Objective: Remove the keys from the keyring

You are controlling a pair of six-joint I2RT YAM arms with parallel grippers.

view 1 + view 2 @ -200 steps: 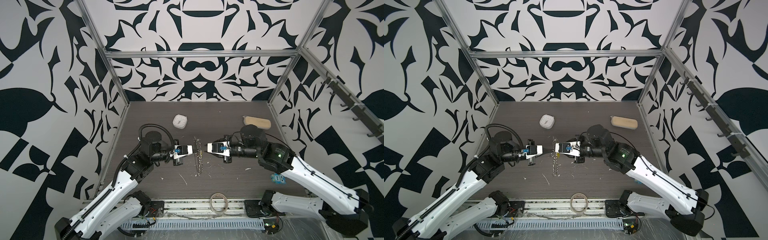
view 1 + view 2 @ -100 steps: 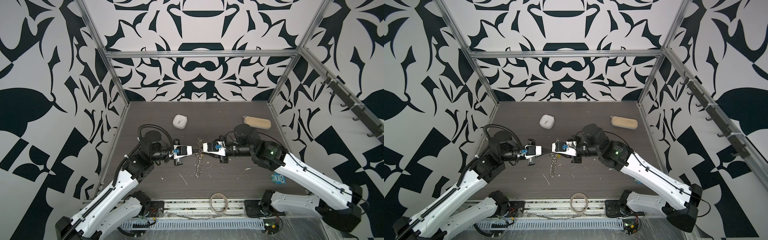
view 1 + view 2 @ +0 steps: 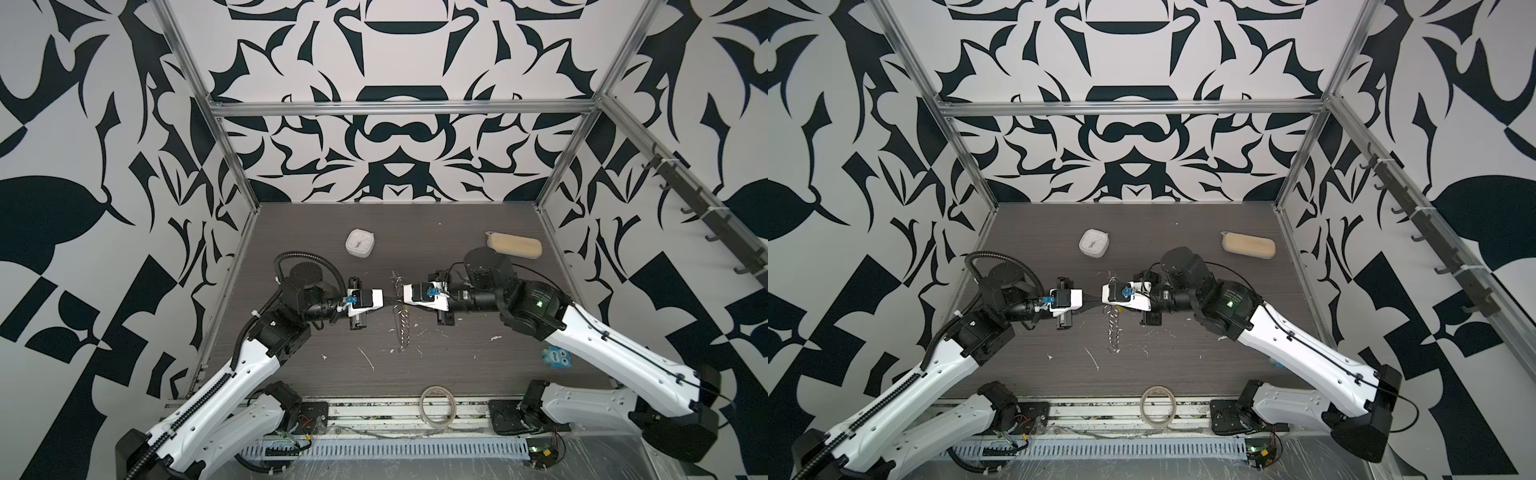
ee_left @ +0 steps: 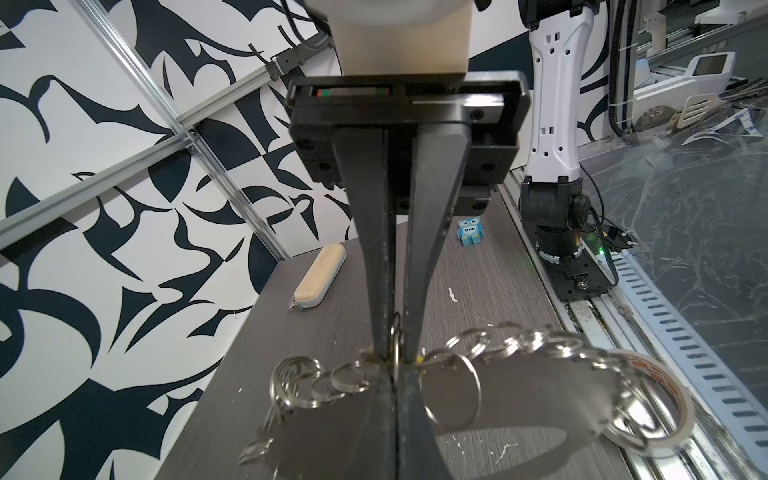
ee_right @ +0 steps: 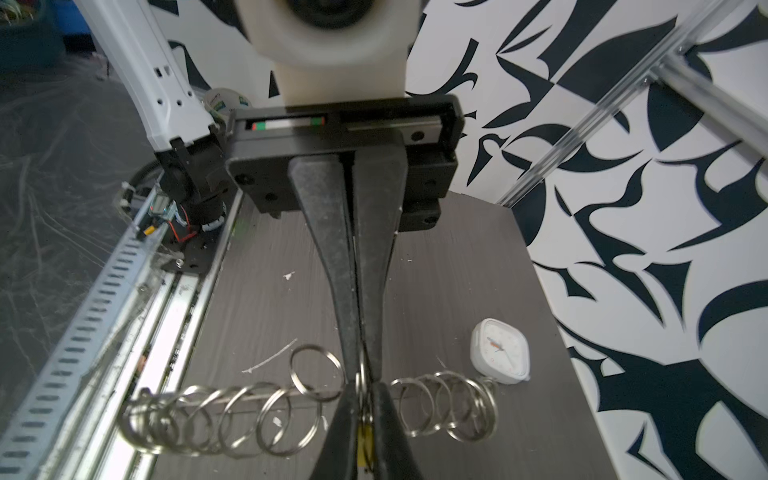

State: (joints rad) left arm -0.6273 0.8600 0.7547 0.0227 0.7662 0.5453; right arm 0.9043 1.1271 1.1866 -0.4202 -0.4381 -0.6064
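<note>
Pinching keyring (image 3: 402,328) | left pincer (image 3: 394,300), right pincer (image 3: 402,303) tip-to-tip | it trails either side

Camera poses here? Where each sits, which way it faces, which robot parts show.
Top views: both high above the front of the table, looking down toward the back wall; left arm and right arm in shot.
Left wrist: on the left arm, facing the cell's right side; left gripper, right gripper opposite, right arm's base.
Right wrist: on the right arm, facing the left side; right gripper pinching the keys, left gripper, left arm's base.
Shared: both wrist views show both shut grippers at the keyring.
</note>
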